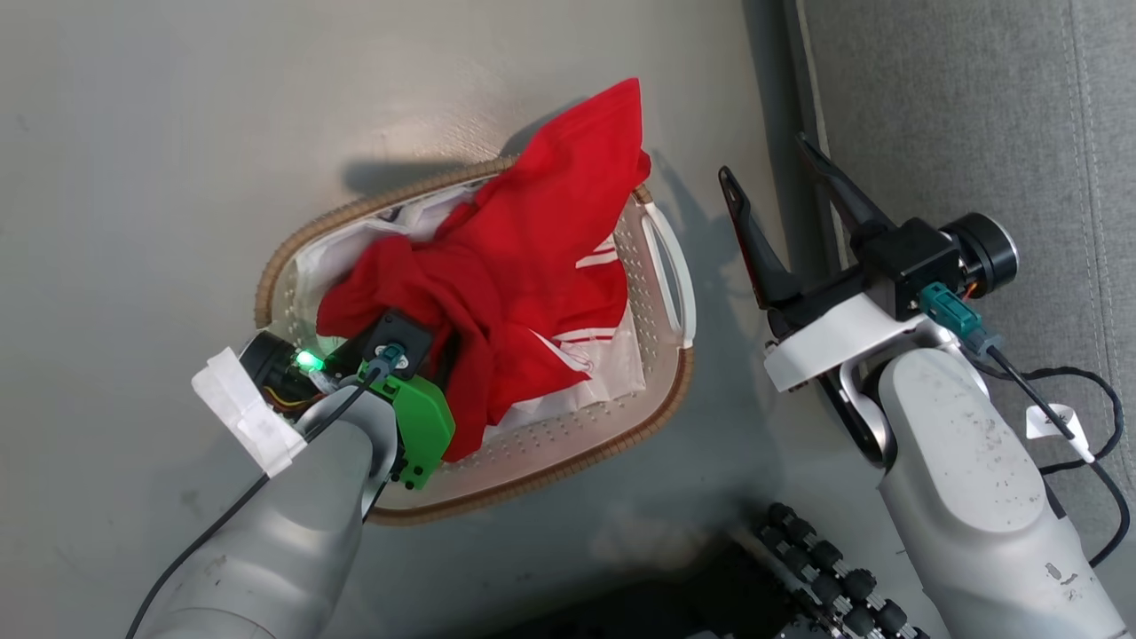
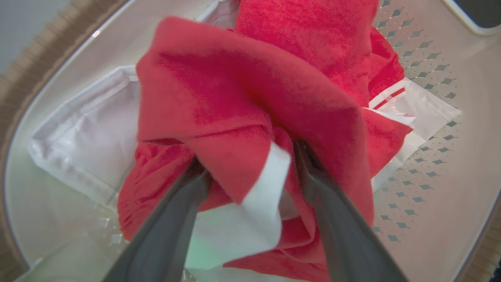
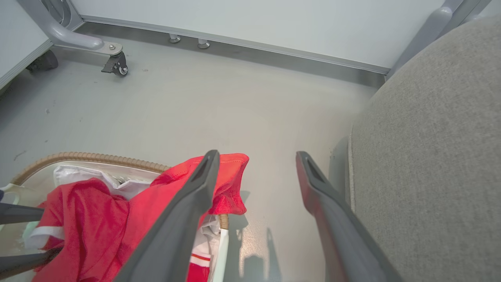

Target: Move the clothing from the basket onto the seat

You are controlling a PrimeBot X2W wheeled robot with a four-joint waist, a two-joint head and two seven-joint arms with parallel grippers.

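Note:
The red clothing (image 1: 532, 248) with white stripes lies bunched in the oval cream basket (image 1: 683, 373) on the floor, one corner draped over the far rim. My left gripper (image 2: 250, 156) reaches down into the basket, open, its fingers either side of a red fold with white trim (image 2: 266, 196). In the head view the cloth hides those fingertips. My right gripper (image 1: 766, 158) hangs open and empty over the floor, between the basket and the grey seat (image 1: 958, 115). The right wrist view shows the clothing (image 3: 98, 219), the basket rim (image 3: 86, 156) and the seat (image 3: 430, 137).
A white liner sheet (image 2: 86, 137) lies under the garment in the basket. A black cable (image 1: 1092, 390) loops over the seat by my right forearm. My wheeled base (image 1: 825, 568) sits at the bottom. A castered frame leg (image 3: 113, 64) and a wall stand beyond.

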